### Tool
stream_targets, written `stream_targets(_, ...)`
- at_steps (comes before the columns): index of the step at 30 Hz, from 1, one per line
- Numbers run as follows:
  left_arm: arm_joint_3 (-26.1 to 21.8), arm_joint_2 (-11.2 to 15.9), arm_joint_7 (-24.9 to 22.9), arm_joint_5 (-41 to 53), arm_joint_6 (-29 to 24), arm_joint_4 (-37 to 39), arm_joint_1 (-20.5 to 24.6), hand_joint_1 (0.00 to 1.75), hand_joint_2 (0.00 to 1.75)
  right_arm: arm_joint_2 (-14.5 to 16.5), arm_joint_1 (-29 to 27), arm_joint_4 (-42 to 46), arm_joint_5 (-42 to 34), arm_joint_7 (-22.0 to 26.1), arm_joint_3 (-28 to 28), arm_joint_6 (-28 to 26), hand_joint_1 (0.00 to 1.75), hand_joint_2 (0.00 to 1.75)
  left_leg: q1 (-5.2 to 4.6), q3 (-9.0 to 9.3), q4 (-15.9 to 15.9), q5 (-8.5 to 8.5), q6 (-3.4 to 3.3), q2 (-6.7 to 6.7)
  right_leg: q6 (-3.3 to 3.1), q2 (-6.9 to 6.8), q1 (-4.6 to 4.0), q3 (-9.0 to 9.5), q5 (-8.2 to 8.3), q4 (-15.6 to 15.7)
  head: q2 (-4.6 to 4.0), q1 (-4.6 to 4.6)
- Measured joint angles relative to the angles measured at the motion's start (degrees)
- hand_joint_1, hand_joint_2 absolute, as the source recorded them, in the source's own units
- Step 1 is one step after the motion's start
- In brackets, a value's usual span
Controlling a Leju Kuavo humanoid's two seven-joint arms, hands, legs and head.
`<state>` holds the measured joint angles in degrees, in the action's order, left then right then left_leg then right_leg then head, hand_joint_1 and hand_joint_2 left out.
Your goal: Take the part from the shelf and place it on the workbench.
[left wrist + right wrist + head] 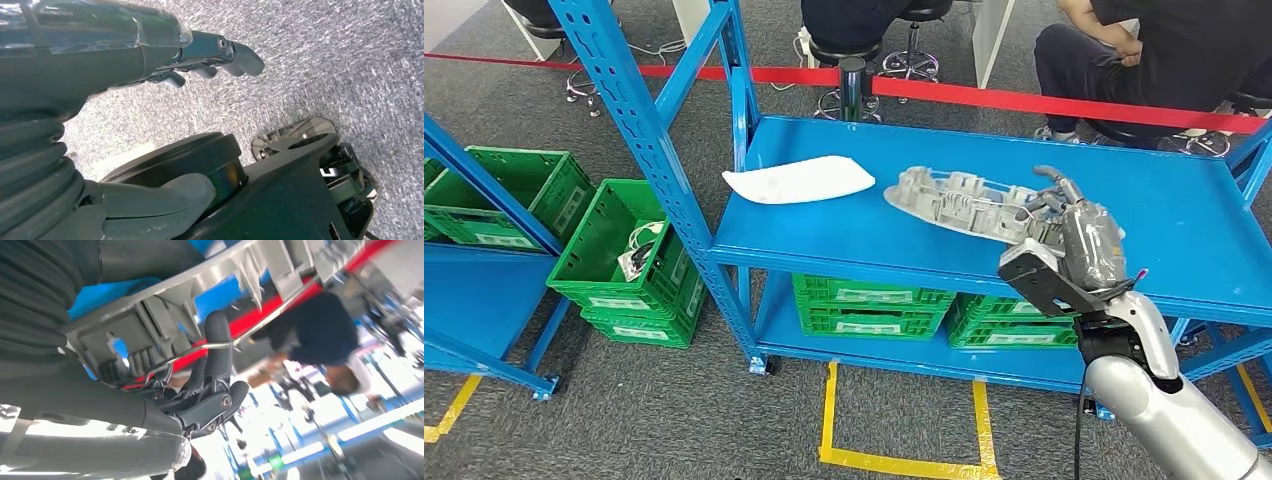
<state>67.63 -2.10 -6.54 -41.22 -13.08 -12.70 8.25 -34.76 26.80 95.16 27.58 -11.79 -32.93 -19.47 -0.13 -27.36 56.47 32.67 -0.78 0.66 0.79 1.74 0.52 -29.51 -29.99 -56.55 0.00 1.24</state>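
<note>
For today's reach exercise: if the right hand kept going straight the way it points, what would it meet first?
Nothing new: the right hand already has its fingers on the grey ribbed part lying on the blue shelf. Past it looks like bare shelf, though depth is unclear.

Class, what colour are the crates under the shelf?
Green crates, clearest in the head view.
</note>
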Motion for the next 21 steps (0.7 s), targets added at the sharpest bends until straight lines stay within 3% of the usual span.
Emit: stream_targets(21,0.0,-0.3,0.1,0.0,-0.4,0.0,0.0,0.00,1.75,2.5,-3.7,9.1,-0.8,1.7,9.4,-5.7,1.75,1.75,-0.02,-0.02,0.0,0.00,0.00,-0.71,0.01,-0.30,0.01,-0.08,-0.01,0.0,0.00,0.01)
